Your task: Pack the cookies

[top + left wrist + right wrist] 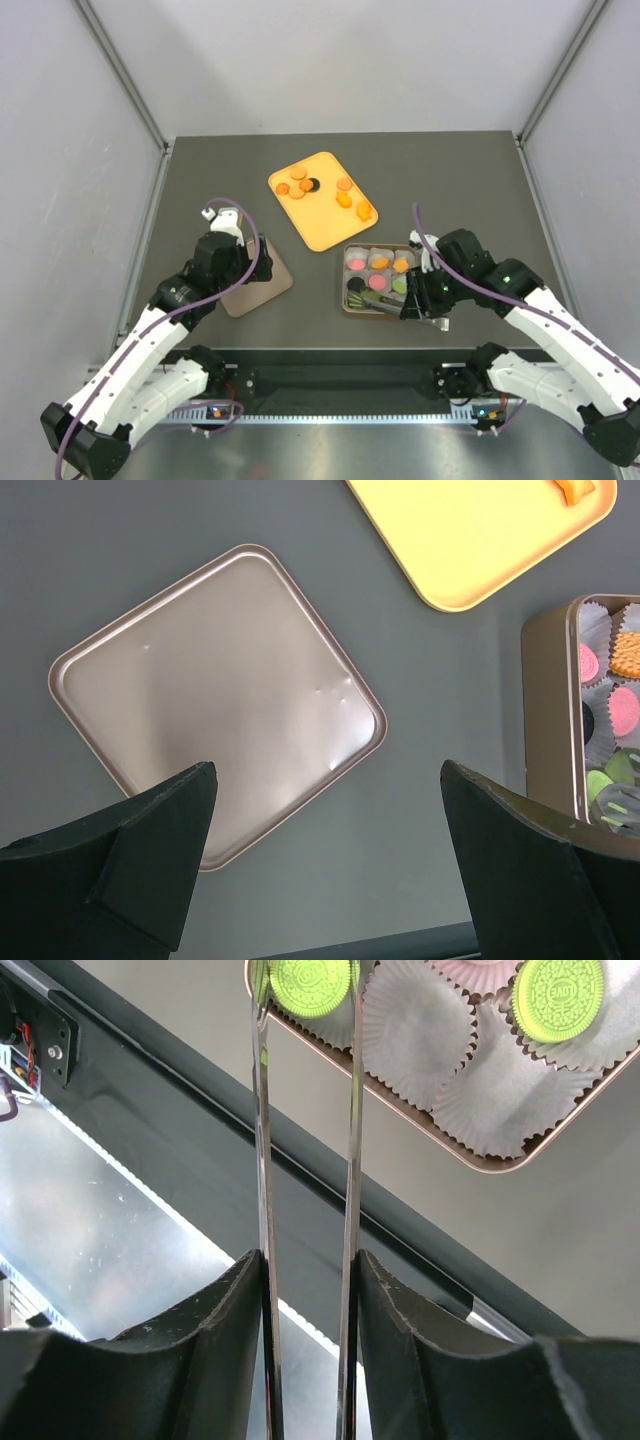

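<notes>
Tongs (262, 1160) clamped in right gripper (308, 1270) pinch a green cookie (310, 982) over the tin (490, 1165) — left gripper (328, 780) spread wide above lid (220, 680).

Dark table (450, 180): orange tray (325, 228) far ctr, tin lid (215, 695) left, square tin (548, 710) right.

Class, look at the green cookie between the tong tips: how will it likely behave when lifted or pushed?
The green cookie looks a stiff, flat disc, so it probably keeps its shape. Only thin, smooth tongs flank its edges, so it may slip or pivot. Its embossed biscuit face suggests hard squeezing could crack it.
</notes>
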Controlling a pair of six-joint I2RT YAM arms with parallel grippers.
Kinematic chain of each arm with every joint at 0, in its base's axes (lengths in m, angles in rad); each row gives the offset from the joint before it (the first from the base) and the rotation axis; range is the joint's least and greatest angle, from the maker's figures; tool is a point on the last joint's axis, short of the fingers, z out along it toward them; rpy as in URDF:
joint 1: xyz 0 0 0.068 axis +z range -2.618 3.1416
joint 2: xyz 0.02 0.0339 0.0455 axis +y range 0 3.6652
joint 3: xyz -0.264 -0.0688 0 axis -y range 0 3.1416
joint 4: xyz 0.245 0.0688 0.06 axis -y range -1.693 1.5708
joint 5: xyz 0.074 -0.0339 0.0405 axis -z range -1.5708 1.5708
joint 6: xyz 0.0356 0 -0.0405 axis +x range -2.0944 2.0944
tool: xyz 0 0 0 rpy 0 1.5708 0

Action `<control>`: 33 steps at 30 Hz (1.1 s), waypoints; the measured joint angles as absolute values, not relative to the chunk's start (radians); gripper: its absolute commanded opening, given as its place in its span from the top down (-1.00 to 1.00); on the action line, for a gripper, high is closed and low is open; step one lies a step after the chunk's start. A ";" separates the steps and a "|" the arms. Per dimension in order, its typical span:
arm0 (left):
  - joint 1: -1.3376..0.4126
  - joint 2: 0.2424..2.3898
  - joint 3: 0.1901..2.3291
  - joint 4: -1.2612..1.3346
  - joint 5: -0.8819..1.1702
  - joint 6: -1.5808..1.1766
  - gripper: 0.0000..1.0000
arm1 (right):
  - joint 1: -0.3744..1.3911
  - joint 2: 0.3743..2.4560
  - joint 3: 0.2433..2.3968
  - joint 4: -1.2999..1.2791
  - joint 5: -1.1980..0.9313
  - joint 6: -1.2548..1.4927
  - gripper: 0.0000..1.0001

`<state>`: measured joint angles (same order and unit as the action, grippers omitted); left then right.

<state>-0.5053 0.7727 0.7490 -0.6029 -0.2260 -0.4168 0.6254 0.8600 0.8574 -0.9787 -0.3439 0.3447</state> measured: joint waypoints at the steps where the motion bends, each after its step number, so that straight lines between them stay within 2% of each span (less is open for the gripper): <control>1: -0.505 0.773 0.749 -0.603 -0.226 -0.417 -0.97 | 0.625 0.860 0.857 -0.978 -0.344 0.345 0.18; 17: -0.505 0.773 0.749 -0.603 -0.226 -0.417 -0.97 | 0.625 0.861 0.857 -0.973 -0.342 0.344 0.13; 22: -0.505 0.773 0.749 -0.603 -0.226 -0.417 -0.97 | 0.625 0.864 0.862 -0.976 -0.341 0.342 0.22; 33: -0.505 0.772 0.749 -0.603 -0.225 -0.417 -0.97 | 0.625 0.923 1.058 -1.017 -0.290 0.332 0.22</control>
<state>-0.5053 0.7723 0.7490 -0.6029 -0.2253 -0.4168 0.6254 0.9226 1.0580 -1.0168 -0.2905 0.3325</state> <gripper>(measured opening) 0.984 0.393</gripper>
